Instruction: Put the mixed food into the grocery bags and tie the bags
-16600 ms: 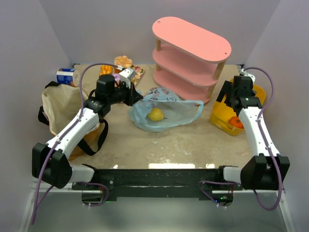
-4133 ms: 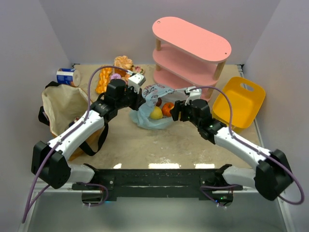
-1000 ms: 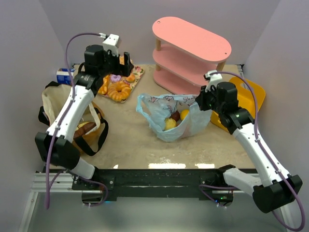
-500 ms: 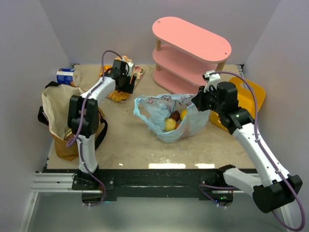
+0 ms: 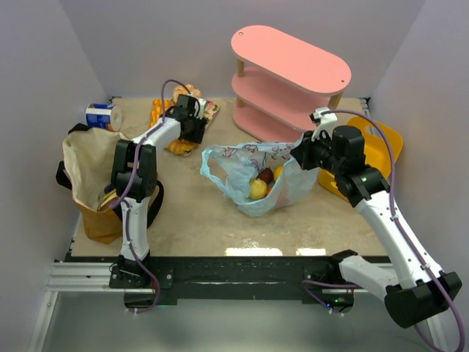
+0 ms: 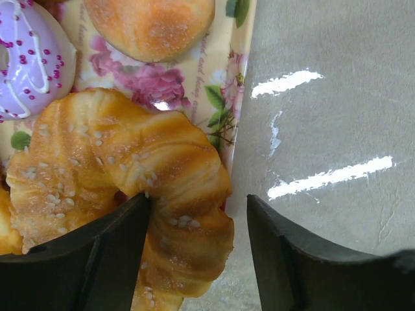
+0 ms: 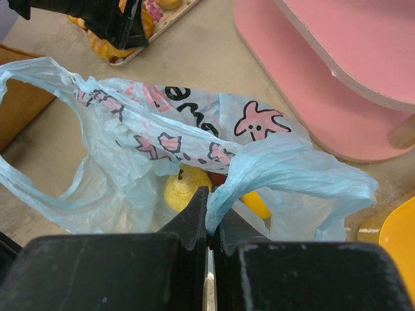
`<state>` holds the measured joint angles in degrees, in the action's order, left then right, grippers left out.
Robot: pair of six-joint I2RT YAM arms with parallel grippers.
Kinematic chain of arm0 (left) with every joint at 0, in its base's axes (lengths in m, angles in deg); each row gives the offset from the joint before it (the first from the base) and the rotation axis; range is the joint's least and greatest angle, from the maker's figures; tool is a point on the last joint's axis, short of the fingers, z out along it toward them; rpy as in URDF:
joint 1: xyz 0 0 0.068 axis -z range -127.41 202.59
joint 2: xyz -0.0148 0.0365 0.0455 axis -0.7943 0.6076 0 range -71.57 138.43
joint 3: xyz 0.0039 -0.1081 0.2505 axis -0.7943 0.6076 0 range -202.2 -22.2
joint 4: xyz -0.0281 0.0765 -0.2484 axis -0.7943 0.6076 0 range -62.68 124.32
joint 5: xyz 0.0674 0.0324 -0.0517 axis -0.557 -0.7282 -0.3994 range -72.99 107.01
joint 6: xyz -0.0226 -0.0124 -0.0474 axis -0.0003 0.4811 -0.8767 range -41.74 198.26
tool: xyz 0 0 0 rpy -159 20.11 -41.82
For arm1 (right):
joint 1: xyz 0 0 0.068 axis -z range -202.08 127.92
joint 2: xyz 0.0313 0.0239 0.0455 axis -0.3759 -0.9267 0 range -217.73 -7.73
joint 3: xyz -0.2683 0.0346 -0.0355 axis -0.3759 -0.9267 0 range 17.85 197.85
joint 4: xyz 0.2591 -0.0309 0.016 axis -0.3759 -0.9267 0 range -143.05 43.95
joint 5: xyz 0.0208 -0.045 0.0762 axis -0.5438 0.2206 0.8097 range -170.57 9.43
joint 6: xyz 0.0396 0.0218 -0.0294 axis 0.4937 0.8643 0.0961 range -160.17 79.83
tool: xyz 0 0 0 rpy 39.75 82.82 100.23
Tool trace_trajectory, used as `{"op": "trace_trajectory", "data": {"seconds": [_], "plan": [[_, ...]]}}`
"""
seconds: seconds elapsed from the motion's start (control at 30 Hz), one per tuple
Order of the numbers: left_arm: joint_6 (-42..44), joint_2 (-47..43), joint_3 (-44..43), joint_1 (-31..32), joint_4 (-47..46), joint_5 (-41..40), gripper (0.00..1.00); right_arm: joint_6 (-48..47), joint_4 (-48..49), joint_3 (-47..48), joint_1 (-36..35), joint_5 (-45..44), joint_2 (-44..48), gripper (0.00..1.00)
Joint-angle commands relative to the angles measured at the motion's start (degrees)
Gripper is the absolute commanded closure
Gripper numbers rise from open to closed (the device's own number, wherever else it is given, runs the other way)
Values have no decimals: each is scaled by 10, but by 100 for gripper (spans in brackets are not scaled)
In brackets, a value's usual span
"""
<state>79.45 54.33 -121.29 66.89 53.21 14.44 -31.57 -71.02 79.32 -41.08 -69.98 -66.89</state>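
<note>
A golden sesame-flecked ring doughnut (image 6: pixel 130 162) lies on a floral tray (image 6: pixel 155 84), beside an orange bun (image 6: pixel 149 23). My left gripper (image 6: pixel 198 214) is open and straddles the doughnut's right side. Its left finger touches the doughnut and its right finger stands apart over the table. In the top view this gripper (image 5: pixel 192 128) is down at the tray (image 5: pixel 210 110). My right gripper (image 7: pixel 209 220) is shut on a handle of the light-blue plastic bag (image 7: pixel 130 129), holding it up. A yellow pear (image 7: pixel 185 188) and other fruits lie inside. The tan tote (image 5: pixel 84 165) stands at the left.
A purple sprinkled doughnut (image 6: pixel 23 58) shares the tray. A blue-and-white can (image 5: pixel 100 116) lies at the back left. The pink three-tier shelf (image 5: pixel 289 81) stands behind the blue bag (image 5: pixel 249 158). A yellow basket (image 5: pixel 377 150) sits beside my right arm.
My left arm has dropped from high above the tray down onto it, and its jaws are open around the ring doughnut. The right gripper has taken hold of the bag handle.
</note>
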Motion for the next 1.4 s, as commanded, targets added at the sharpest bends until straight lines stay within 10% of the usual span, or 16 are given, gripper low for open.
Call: {"op": "trace_trajectory", "data": {"seconds": [0.0, 0.2, 0.6, 1.07, 1.37], "plan": [[7, 14, -16, 1, -9, -2, 45, 8, -3, 9, 2, 5, 26, 100], [8, -42, -1, 9, -8, -16, 78, 5, -20, 1, 2, -13, 43, 100], [4, -339, 136, 54, -15, -45, 92, 11, -25, -24, 3, -30, 69, 100], [50, -557, 175, 229, -10, 489, 94, -2, -50, -22, 2, -78, 85, 100], [40, -470, 214, 314, -36, 568, 96, 0, -73, -6, 3, -92, 104, 100]]}}
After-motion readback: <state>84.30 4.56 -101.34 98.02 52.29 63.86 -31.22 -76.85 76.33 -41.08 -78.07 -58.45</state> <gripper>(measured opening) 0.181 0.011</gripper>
